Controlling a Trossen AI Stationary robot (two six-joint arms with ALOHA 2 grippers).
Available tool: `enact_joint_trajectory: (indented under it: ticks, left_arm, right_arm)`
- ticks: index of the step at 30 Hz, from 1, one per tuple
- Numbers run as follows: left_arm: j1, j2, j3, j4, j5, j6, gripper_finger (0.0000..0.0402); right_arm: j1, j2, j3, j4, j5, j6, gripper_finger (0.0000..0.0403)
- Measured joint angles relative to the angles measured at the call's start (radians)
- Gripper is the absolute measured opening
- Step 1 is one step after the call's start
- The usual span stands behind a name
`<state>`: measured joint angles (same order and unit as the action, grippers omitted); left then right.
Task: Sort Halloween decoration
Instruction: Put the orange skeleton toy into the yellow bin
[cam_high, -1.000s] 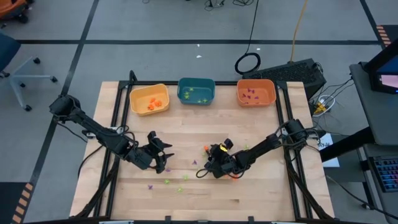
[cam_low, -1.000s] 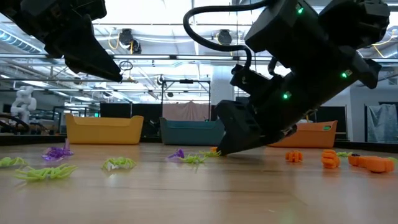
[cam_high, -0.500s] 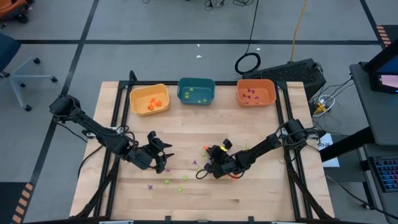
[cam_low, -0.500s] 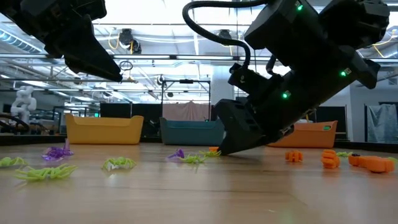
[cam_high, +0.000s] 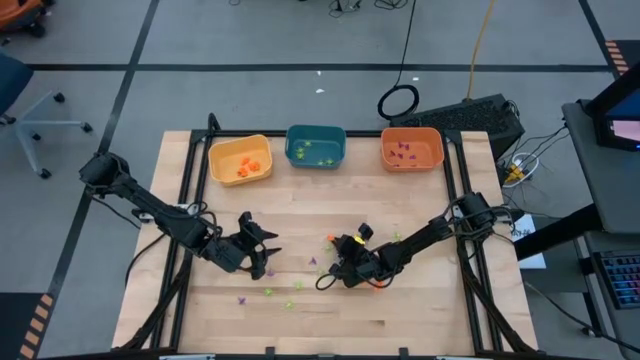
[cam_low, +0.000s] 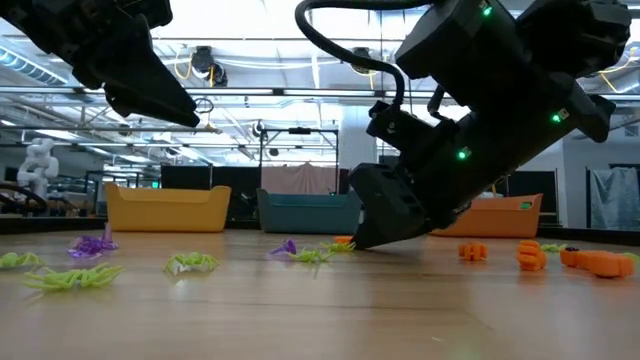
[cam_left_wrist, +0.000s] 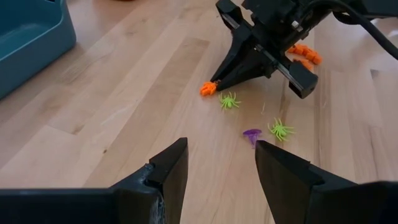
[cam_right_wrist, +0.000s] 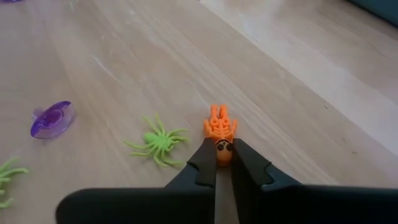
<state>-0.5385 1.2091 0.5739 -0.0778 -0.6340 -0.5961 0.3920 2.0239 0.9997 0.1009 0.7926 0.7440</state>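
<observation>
Tiny orange, light-green and purple Halloween decorations lie scattered on the wooden table (cam_high: 420, 320). My right gripper (cam_right_wrist: 217, 154) is down at the table's middle (cam_high: 334, 244), shut on an orange trinket (cam_right_wrist: 219, 129). A green spider (cam_right_wrist: 157, 142) and a purple trinket (cam_right_wrist: 52, 118) lie on the wood beside it. My left gripper (cam_left_wrist: 217, 155) hangs open above the table's left middle (cam_high: 262, 250), pointing toward my right gripper (cam_left_wrist: 217, 82), with nothing between its fingers. My right gripper pinches the near end (cam_right_wrist: 219, 148) of the orange trinket between its two fingertips. The fingers slant down from the table's right side and lie along the trinket. The trinket's far end (cam_right_wrist: 219, 118) sticks out past the fingertips, low over the wood; whether it rests there I cannot tell.
Three bins stand along the far edge: yellow (cam_high: 240, 160), teal (cam_high: 315, 146), orange (cam_high: 411, 149), each with a few trinkets inside. More green and purple trinkets (cam_high: 270, 292) lie toward the near edge, and orange ones (cam_low: 530, 256) lie by the right arm.
</observation>
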Motion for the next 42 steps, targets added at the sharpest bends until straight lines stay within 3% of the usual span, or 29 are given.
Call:
enact_joint_trajectory:
  ticks: [15,31,42]
  left_arm:
    - [0.0,0.0,0.0,0.002,0.001,0.0,0.0184]
    - [0.0,0.0,0.0,0.002,0.001,0.0,0.0184]
    - [0.0,0.0,0.0,0.023,0.002,0.0,0.0184]
  right_arm:
    - [0.045,-0.002,-0.001,0.052,0.069,-0.068,0.0005]
    - [0.113,-0.003,-0.001,0.41,0.104,-0.568,0.0004]
    - [0.177,-0.004,-0.001,0.477,0.21,-0.955,0.0004]
